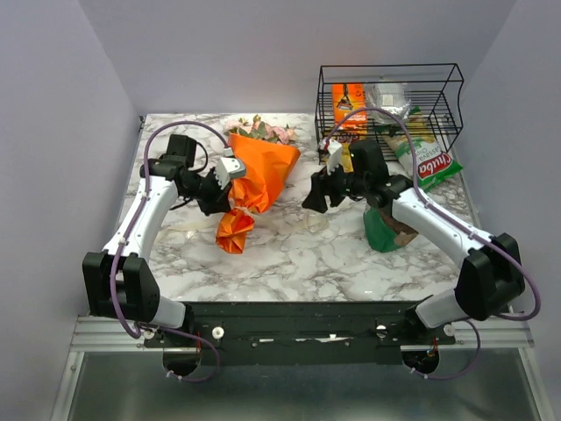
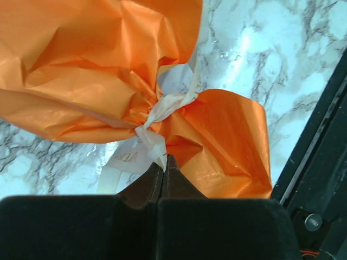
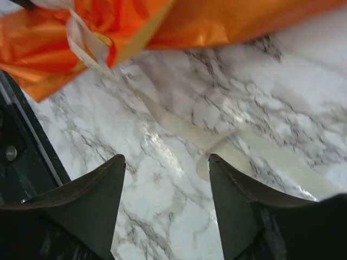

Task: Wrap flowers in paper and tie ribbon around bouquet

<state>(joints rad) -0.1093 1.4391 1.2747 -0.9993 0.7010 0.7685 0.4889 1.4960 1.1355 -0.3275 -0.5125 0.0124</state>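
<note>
Tightening the knot looks like the step: cone-shaped orange-paper bouquet (image 1: 254, 180) of pink roses (image 1: 263, 132) lies left of centre on the white marble table (image 1: 351, 254), narrow pale cream ribbon (image 2: 165, 105) cinched at its waist. Left gripper (image 2: 164, 167) is clamped on a short ribbon end at the knot. Right gripper (image 3: 165, 160) hangs wide apart, empty, over the loose tail. We should pinch that tail near the knot, pull low, opposite the left.

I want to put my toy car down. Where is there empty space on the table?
The marble table's near strip is bare, in front of the bouquet and green bag. The back right is crowded: wire basket and snack packets. The ribbon trails mid-table.
</note>
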